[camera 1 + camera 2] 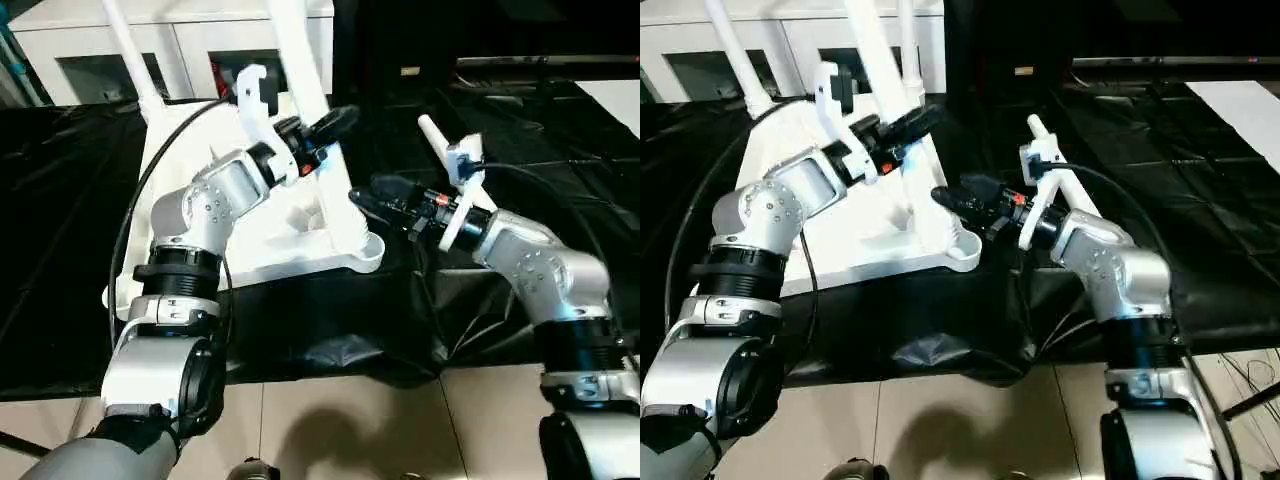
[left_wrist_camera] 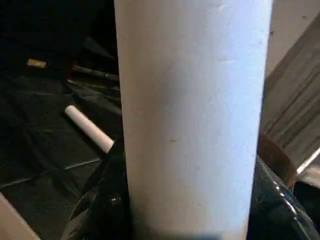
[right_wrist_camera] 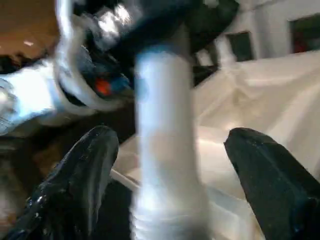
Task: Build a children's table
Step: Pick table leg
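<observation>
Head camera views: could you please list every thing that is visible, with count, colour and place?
table top: one, white, upside down on the black sheet.
legs: three seen standing up from the table top, white.
loose leg: one, white, lying on the black sheet.
black sheet: one, covering the work table.
cabinet: one, white, behind the table top.
floor tiles: beige, nearest the robot.
left gripper: black, closed on the nearest leg.
right gripper: black, open, near that leg's base.
</observation>
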`<state>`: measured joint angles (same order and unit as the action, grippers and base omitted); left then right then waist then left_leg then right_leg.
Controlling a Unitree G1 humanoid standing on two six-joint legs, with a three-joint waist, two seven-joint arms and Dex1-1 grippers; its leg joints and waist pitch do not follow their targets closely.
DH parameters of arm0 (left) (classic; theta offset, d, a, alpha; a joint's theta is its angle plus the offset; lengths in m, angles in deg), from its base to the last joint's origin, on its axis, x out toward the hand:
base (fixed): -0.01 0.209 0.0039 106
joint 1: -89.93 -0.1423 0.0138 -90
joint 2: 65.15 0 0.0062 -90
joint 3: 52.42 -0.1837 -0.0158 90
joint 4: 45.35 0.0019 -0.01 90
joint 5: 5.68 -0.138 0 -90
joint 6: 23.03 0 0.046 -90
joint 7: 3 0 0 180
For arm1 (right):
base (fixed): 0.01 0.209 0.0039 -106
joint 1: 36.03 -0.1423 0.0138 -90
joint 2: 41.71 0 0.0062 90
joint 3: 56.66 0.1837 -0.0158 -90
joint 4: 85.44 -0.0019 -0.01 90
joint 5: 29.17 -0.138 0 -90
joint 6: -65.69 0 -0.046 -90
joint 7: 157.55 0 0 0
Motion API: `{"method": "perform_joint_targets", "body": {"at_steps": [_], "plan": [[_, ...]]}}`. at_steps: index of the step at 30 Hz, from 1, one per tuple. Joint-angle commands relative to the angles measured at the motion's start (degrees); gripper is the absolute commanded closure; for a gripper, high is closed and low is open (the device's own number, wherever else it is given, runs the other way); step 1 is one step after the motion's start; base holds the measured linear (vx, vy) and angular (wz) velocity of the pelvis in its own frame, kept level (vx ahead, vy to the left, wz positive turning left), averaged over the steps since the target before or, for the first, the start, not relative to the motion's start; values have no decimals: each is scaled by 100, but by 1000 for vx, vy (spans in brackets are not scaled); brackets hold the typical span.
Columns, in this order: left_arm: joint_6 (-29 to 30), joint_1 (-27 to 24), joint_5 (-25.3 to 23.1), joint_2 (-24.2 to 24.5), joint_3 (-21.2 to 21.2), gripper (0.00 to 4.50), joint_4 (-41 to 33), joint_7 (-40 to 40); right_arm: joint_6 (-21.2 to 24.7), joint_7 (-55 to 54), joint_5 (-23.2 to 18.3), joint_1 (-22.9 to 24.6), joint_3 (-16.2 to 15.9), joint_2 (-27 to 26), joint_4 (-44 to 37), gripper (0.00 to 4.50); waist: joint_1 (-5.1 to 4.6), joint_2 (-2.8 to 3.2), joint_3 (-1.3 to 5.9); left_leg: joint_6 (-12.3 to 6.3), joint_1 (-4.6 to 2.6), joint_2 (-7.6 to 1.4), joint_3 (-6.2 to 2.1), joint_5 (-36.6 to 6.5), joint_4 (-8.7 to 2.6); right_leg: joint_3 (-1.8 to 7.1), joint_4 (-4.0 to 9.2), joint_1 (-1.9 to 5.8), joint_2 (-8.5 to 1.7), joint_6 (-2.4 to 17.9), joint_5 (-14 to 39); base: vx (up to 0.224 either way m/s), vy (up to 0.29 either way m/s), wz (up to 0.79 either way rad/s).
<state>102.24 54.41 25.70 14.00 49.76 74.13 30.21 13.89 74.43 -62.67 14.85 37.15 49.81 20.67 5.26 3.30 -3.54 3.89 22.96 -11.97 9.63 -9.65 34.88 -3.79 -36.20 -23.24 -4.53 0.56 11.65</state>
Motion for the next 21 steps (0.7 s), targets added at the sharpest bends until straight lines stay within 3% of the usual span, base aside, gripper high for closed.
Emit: {"method": "perform_joint_targets", "body": {"at_steps": [1, 2, 4, 7, 8, 10, 12, 14, 16, 17, 18, 21], "plan": [[132, -93, 92, 32, -149, 259, -256, 331, 147, 208, 17, -126, -132, 89, 69, 67, 47, -160, 536, -685, -86, -25, 30, -1, -251, 190, 302, 413, -275, 1560, -472, 0, 0, 0], [194, -147, 145, 51, -234, 259, -351, 531, 185, 277, 41, -157, -171, 93, 117, 67, 53, -154, 537, -674, -87, -29, 27, 13, -251, 189, 295, 412, -278, 1573, -460, 0, 0, 0], [385, -339, 307, 153, -536, 259, -715, 1189, 308, 460, 27, -253, -222, 64, 243, 67, 70, -199, 533, -663, -80, -42, 33, 52, -260, 188, 281, 408, -289, 1601, -405, 0, 0, 0], [662, -497, 624, 257, -689, 259, -1088, 1771, 414, 949, -145, -326, -271, 65, 289, 67, 81, -177, 541, -676, -95, -56, 43, 45, -248, 185, 266, 375, -264, 1664, -514, 0, 0, 0], [671, -502, 635, 264, -698, 259, -1105, 1797, 424, 982, -155, -330, -277, 69, 290, 96, 83, -177, 544, -674, -96, -56, 43, 18, -244, 185, 259, 381, -265, 1667, -536, 0, 0, 0], [859, -579, 985, 332, -689, 259, -1383, 2259, 501, 1482, -170, -279, -538, 268, 261, 103, 113, -101, 537, -631, -111, -57, 36, -118, -244, 182, 268, 376, -275, 1663, -404, 0, 0, 0], [1028, -583, 1273, 350, -597, 259, -1505, 2494, 550, 1762, -164, -197, -763, 444, 174, 108, 112, -134, 525, -609, -100, -60, 44, -180, -249, 188, 283, 385, -261, 1652, -396, 0, 0, 0], [1151, -545, 1425, 333, -520, 260, -1546, 2615, 625, 2016, -191, -116, -943, 593, 9, 141, 149, -108, 523, -559, -119, -62, 37, -245, -251, 190, 285, 370, -256, 1641, -347, 0, 0, 0], [1202, -537, 1552, 318, -478, 260, -1589, 2735, 690, 2142, -199, -77, -1010, 652, -95, 148, 158, -137, 506, -482, -106, -57, 33, -380, -266, 191, 308, 376, -264, 1593, -152, 0, 0, 0], [1205, -549, 1595, 306, -470, 260, -1617, 2768, 716, 2188, -194, -54, -1026, 671, -133, 174, 158, -136, 504, -456, -107, -56, 30, -418, -270, 190, 312, 381, -264, 1572, -70, 0, 0, 0], [1206, -561, 1615, 297, -471, 260, -1639, 2780, 728, 2214, -192, -37, -1031, 682, -155, 174, 155, -183, 500, -436, -103, -56, 36, -446, -277, 193, 324, 385, -265, 1549, 4, 0, 0, 0], [1183, -610, 1611, 309, -468, 260, -1661, 2777, 748, 2352, -121, 18, -1139, 695, -190, 203, 147, -197, 480, -330, -103, -51, 37, -564, -280, 202, 355, 371, -280, 1415, 437, 0, 0, 0]]}}
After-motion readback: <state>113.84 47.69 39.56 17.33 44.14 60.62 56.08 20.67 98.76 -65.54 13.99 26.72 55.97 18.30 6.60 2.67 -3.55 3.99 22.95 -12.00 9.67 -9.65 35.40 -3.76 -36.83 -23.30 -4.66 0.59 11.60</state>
